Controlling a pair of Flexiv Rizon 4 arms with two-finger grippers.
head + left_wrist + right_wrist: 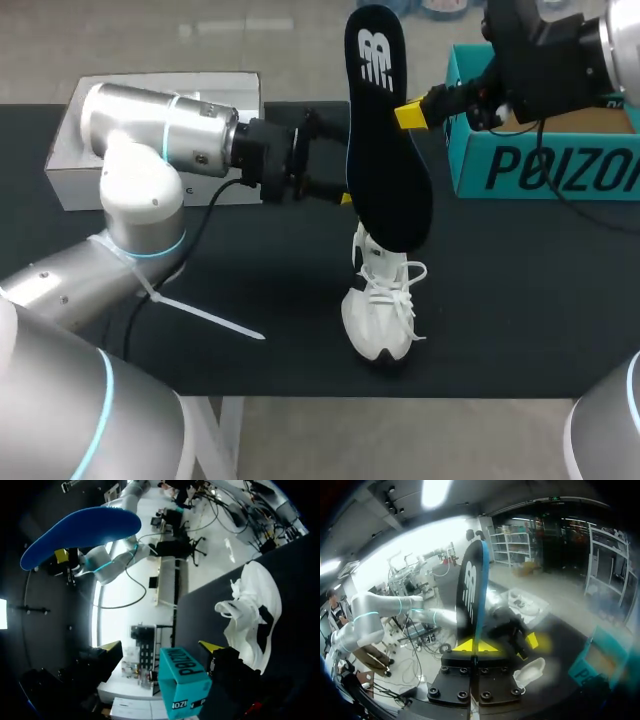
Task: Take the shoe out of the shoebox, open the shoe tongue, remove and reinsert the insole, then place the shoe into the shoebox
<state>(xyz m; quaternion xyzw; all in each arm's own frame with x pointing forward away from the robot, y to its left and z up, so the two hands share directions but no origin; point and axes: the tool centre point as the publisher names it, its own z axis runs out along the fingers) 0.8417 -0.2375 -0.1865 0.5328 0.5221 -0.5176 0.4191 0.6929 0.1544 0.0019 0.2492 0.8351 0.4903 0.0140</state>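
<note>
Roughly midway: shoe (383,300) is out of the white shoebox (540,170) and upright on the desk (520,300), insole (385,150) clamped in the right gripper (475,645) above it, left gripper (159,646) seemingly spread wide and empty; reinserting and reboxing remain.

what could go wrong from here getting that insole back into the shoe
The right gripper pinches the insole at one edge only, with most of its length sticking out free, so it may swivel or slip on contact. The left gripper is open and not gripping the shoe, which stands unheld near the front edge of the table; a push from the insole might tip or shove it.
</note>
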